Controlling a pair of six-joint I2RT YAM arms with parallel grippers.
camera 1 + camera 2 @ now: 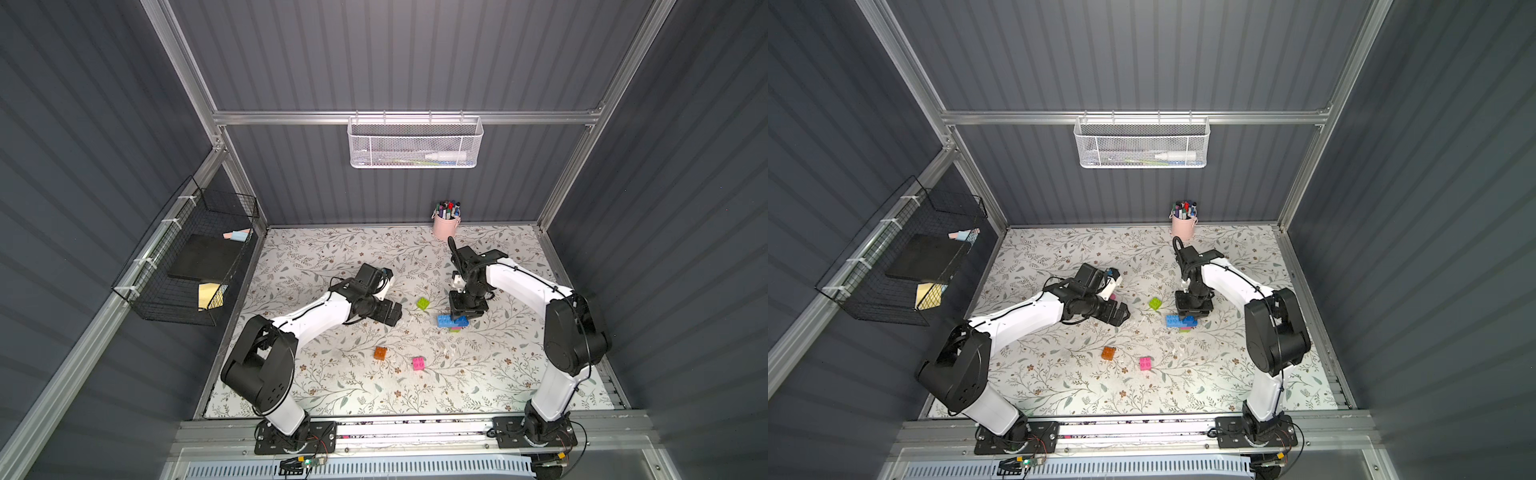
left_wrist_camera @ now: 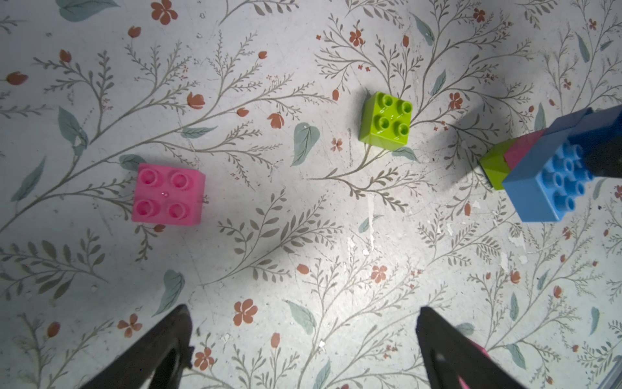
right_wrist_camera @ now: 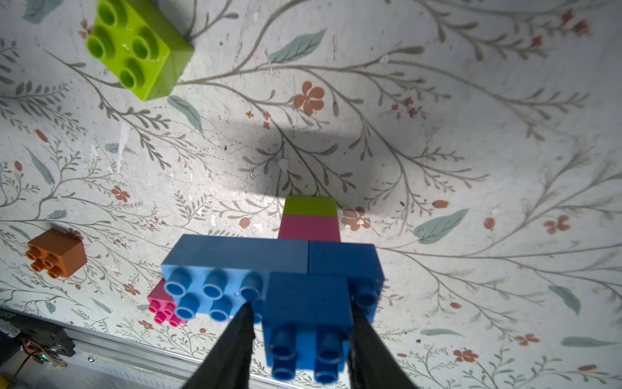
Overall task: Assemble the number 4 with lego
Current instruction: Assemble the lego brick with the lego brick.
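My right gripper (image 3: 301,304) straddles the top dark-blue brick (image 3: 308,336) of the half-built number 4 (image 1: 452,321) on the table (image 1: 332,386) (clamped or loosened, can't tell), left gripper (image 2: 303,309) wide open, empty; looks rigid, light, slick, so pinch flat sides.

Floral-patterned table (image 1: 332,395); lime brick (image 1: 423,303), orange brick (image 1: 380,353)
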